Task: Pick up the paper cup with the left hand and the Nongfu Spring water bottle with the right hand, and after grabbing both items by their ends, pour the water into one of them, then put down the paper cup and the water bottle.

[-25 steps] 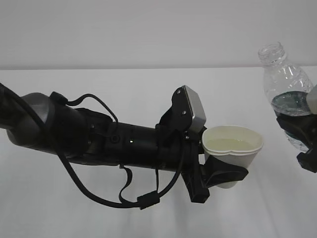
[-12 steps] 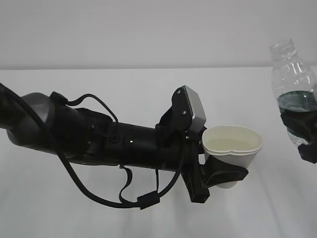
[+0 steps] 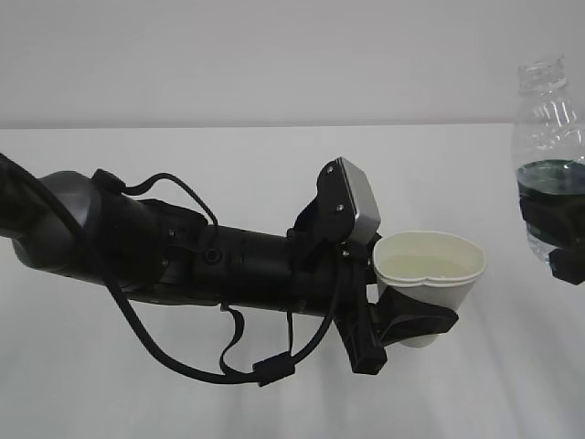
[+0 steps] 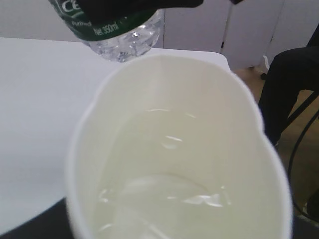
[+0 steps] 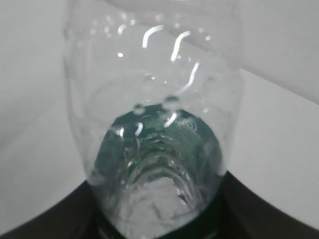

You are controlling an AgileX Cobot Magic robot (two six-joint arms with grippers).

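Observation:
The white paper cup [image 3: 430, 267] is held above the table, upright, with my left gripper [image 3: 413, 322] shut on its lower part. In the left wrist view the paper cup [image 4: 174, 164] fills the frame, and clear water lies in it. The Nongfu Spring water bottle [image 3: 548, 137] stands upright at the right edge, well to the right of the cup. It has no cap and a dark green label. My right gripper [image 3: 554, 240] is shut on its lower part. The bottle [image 5: 154, 114] rises between the black fingers [image 5: 271, 209] in the right wrist view.
The white table [image 3: 228, 155] stretches under both arms, with a pale wall behind it. The thick left arm [image 3: 183, 256] with looping cables spans the left half. The table's edge and a dark chair [image 4: 291, 84] on the floor show beyond the cup.
The bottle has swung from leaning left toward the cup to upright and has moved right and slightly up with the right gripper. The cup and left arm have stayed still.

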